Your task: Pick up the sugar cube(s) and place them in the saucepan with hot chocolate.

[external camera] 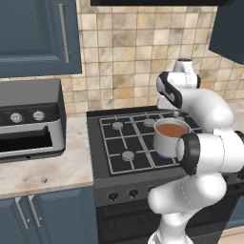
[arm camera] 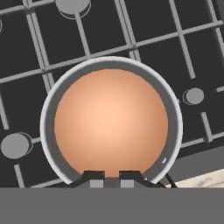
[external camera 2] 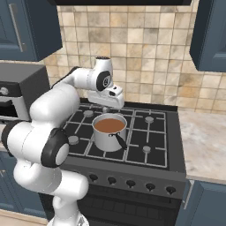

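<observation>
Gripper (arm camera: 108, 178) hangs over the stove (external camera 2: 163, 145), fingers (arm camera: 93, 177) pinched narrow; whether a sugar cube sits between them, cannot tell. Saucepan (arm camera: 111, 122) with hot chocolate lies straight below the fingertips, handle (external camera 2: 119, 141) pointing toward the stove front. Release would likely drop into it.

No readable text, label, brand, number or sign was found anywhere in the pictures, neither on the appliances nor on the cabinets or the tiled wall.
</observation>
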